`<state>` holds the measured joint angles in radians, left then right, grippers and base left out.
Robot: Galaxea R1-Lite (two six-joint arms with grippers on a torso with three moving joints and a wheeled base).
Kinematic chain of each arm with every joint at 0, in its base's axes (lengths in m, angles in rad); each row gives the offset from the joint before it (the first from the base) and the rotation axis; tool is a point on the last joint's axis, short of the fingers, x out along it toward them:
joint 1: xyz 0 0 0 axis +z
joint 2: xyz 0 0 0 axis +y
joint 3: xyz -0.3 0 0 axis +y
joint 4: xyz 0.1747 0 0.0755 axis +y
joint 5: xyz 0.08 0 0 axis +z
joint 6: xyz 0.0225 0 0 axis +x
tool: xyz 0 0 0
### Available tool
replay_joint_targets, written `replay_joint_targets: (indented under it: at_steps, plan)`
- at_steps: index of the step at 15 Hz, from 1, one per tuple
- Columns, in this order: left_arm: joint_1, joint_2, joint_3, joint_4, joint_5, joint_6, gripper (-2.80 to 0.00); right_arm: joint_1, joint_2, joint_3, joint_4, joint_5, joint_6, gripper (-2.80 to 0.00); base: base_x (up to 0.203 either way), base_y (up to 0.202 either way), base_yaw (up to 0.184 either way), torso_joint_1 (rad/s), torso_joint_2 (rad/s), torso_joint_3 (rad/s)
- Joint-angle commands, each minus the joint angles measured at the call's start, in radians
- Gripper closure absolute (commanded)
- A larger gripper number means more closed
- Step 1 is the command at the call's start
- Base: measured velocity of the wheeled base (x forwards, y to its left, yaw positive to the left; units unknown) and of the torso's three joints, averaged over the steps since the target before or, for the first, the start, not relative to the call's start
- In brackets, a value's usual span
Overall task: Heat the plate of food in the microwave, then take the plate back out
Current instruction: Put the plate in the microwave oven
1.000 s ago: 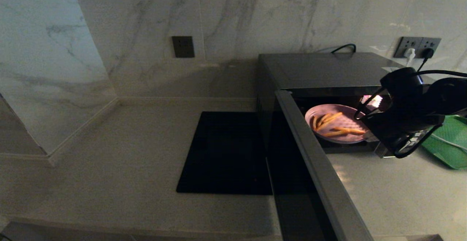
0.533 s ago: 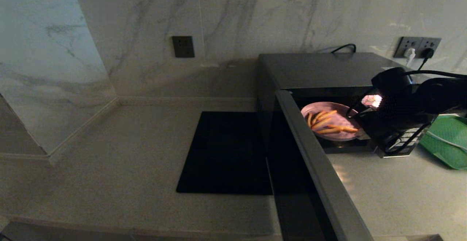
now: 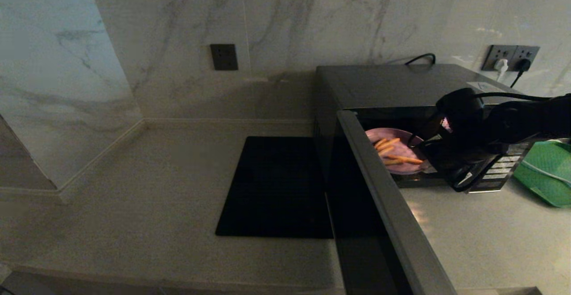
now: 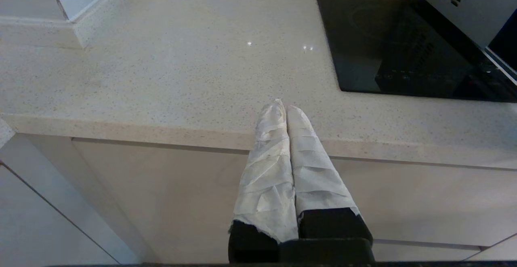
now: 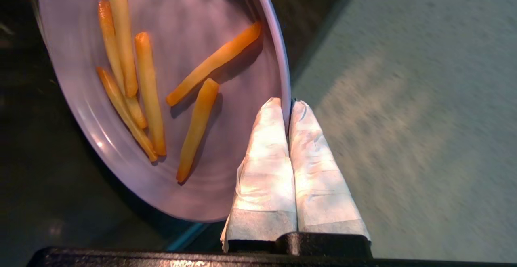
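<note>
- Left gripper: nearest, parked off the front edge of the counter; its wrapped fingers lie pressed together with nothing between them.
- Door: swung wide open toward the robot, standing between the black mat and the microwave's mouth.
- Right gripper: reached in at the mouth of the microwave, its fingers pinched tight on the near rim of the plate, one on the inside of the lip and one on the outside.
- Plate: sits at the front of the cavity, tilted in the wrist view; whether its underside touches the floor I cannot tell. Six fries lie loose on it.
- Handling, as a judgement: the plate looks stiff, light and smooth, so a rim pinch is the natural hold, but it leaves the far side free to sag. The fries are loose and would slide off if it tips further. Keeping it level matters more than squeezing harder.
- Green tray: on the counter to the right of the microwave.
- Farthest: marble wall with sockets.
</note>
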<state>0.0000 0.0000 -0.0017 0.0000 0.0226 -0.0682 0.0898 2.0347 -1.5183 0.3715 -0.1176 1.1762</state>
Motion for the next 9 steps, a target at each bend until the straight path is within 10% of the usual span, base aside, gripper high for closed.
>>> replay_joint_targets:
  at_steps: [1,9]
  plan:
    - [0.0,0.0,0.0,0.0,0.0,-0.001,0.0,-0.001,0.024,0.0,-0.013,-0.002,0.006,0.0,0.0,0.0,0.0,0.0,0.0,0.0]
    - [0.0,0.0,0.0,0.0,0.0,-0.001,0.0,0.001,0.078,0.007,-0.057,-0.016,0.005,0.0,0.0,0.0,0.0,0.0,0.0,0.0]
